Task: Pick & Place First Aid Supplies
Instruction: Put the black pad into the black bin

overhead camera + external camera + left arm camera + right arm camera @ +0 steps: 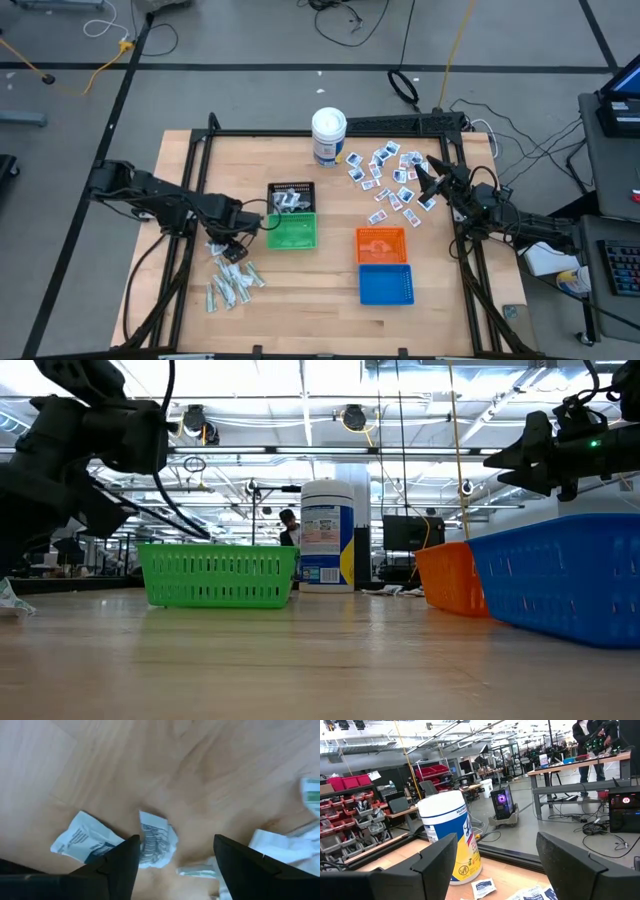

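The left claw (175, 865) is hanging low over the tabletop (300, 290) with its fingers (120, 862) apart and nothing between them; a crumpled strip packet (157, 840) is lying on the wood just past the fingertips, another packet (82, 840) beside it. In the high view this claw (232, 240) is sitting at the top edge of the pile of grey-white strips (232, 282), which is spreading toward 7 o'clock of the tabletop's centre. Just at 3 o'clock of the claw the green basket (293, 232) is standing, the black basket (291, 197) touching it at 12 o'clock with a few strips inside. The right claw (428, 182) is hovering with its fingers (432, 865) spread and empty over the scattered white-and-blue squares (385, 180) at about 1 o'clock of centre. The white canister (328, 136) is standing at 12 o'clock; the orange basket (382, 244) and blue basket (386, 284) are sitting toward 5 o'clock
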You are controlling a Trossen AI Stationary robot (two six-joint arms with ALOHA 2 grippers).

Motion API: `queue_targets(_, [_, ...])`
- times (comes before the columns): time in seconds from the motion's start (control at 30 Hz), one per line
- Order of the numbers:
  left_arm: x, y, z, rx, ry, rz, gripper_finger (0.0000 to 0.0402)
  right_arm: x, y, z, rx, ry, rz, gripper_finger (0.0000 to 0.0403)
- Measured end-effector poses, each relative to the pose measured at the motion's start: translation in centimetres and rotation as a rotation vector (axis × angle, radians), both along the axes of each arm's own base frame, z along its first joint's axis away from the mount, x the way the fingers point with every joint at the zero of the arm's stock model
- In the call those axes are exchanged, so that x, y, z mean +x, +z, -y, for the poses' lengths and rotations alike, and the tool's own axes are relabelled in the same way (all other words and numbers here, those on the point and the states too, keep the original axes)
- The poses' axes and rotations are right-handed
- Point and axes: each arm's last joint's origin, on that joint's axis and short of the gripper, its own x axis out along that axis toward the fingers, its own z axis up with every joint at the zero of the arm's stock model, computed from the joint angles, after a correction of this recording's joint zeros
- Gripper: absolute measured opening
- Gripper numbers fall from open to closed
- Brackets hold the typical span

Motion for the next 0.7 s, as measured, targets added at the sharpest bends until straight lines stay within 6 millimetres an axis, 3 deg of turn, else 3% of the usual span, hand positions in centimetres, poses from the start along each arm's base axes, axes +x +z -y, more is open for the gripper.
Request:
queue_targets(0.37, [-0.8, -1.2, 0.2, -0.004, -0.001, -0.012, 0.0211, 0.0, 0.0, 0.0, 0.0, 0.0, -0.001, 0.0267])
queue_targets(0.53, [-0.9, -1.2, 0.1, 0.005, -0.033, -0.008, 0.015, 0.0, 0.0, 0.0, 0.0, 0.0, -0.001, 0.0267])
queue_targets(0.7, [-0.9, -1.3, 0.1, 0.011, -0.05, -0.004, 0.006, 0.0, 0.0, 0.0, 0.0, 0.0, 0.0, 0.0267])
